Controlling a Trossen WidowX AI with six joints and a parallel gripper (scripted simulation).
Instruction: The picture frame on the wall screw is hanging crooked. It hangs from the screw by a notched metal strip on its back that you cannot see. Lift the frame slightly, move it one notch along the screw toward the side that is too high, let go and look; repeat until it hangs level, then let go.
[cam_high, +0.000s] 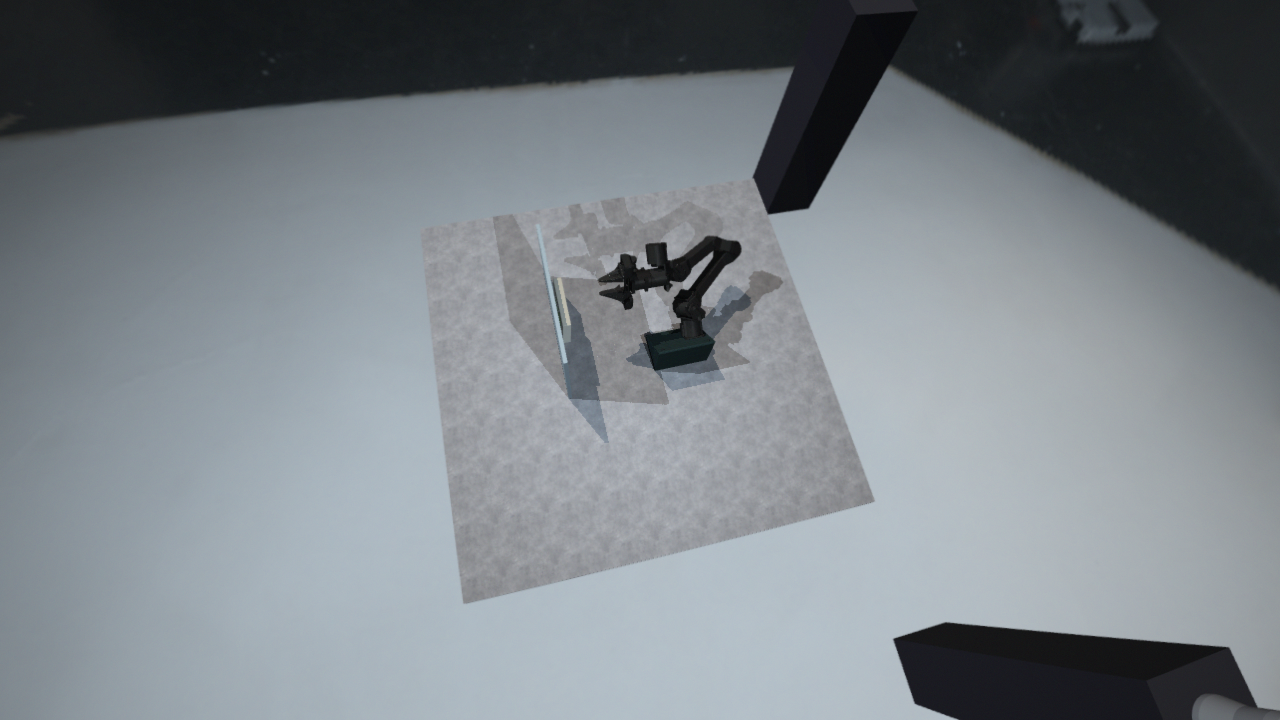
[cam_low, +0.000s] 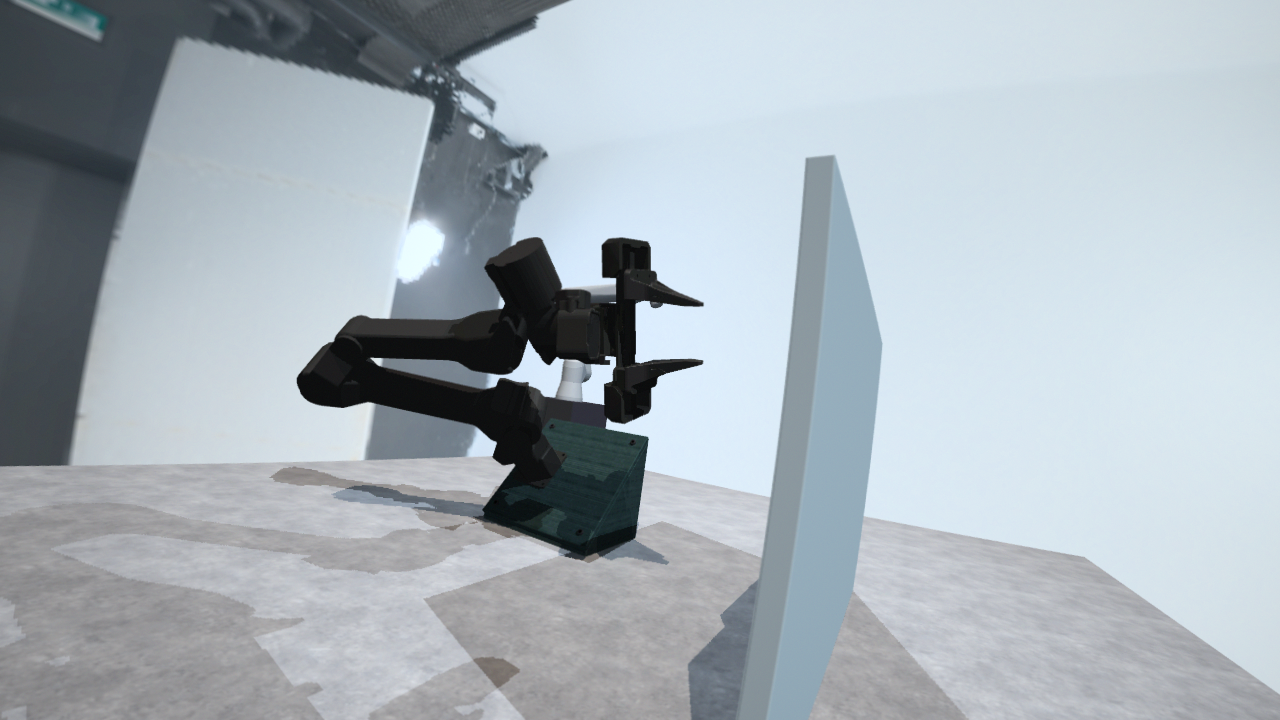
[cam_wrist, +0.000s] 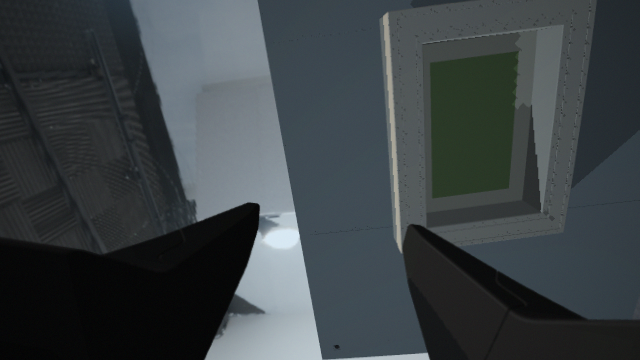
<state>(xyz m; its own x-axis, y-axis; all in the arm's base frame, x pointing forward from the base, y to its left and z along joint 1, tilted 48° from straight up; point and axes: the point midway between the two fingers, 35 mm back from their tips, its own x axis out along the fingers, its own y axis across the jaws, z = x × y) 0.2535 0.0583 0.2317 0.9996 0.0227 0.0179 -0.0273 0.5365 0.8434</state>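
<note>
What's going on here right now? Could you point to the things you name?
The arm's pincer (cam_high: 600, 287) (cam_low: 702, 333) (cam_wrist: 332, 225) is open and held back from the upright wall panel (cam_high: 551, 295) (cam_low: 827, 447) (cam_wrist: 345, 150). It holds nothing. The picture frame (cam_high: 563, 302) (cam_wrist: 407, 125), pale around a green picture, is on the panel, untouched. I can't tell whether it hangs level.

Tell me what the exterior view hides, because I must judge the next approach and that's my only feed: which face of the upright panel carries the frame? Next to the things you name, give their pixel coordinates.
Observer: The frame (cam_high: 562, 300) (cam_wrist: 407, 125) is on the face of the panel (cam_high: 545, 259) (cam_low: 832, 447) (cam_wrist: 325, 125) towards the arm; the top view shows it.

Operator: Is the gripper (cam_high: 600, 287) (cam_low: 701, 333) (cam_wrist: 332, 225) touching it?

Observer: No, the top view shows a gap between the open gripper and the frame.

Operator: Does it hang level?

Observer: I can't settle that. In the wrist view its left edge isn't parallel to the panel's, though perspective may contribute.
</note>
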